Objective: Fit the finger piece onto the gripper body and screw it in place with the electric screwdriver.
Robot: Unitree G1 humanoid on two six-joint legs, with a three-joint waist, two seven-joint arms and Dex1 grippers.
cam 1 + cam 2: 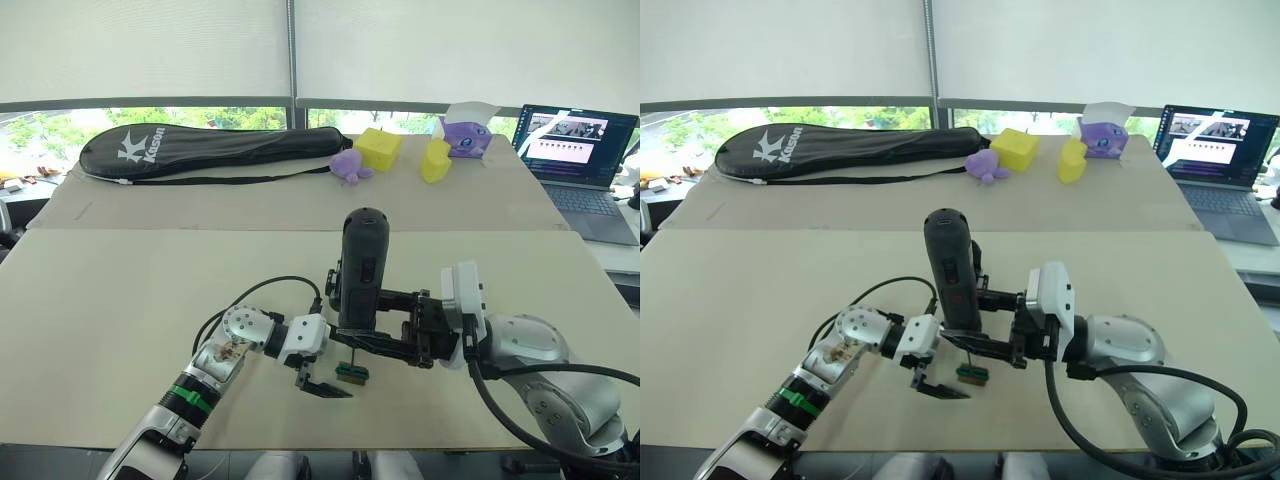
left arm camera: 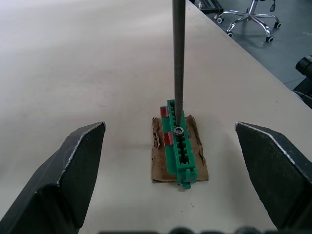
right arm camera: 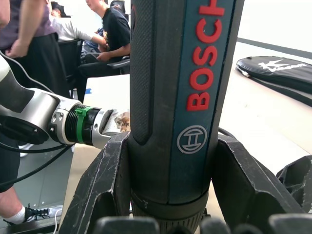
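Right gripper [image 1: 405, 335] clamps the screwdriver [image 1: 362, 270] upright, bit in the green block [image 2: 178, 146] — keep it vertical, press lightly — left gripper [image 1: 322, 383] jaws apart, just left.

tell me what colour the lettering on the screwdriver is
Red, on the electric screwdriver; clearest in the right wrist view.

— What carries it all?
— A beige table [image 1: 120, 320]; a green block [image 2: 179, 146] on a brown scrap [image 2: 161, 165] lies near its front edge.
— And farther back?
— A second table [image 1: 250, 205] (butted against the first) bears a black racket bag [image 1: 210, 148], a plush toy [image 1: 352, 165], yellow blocks [image 1: 380, 148] and a tissue pack.
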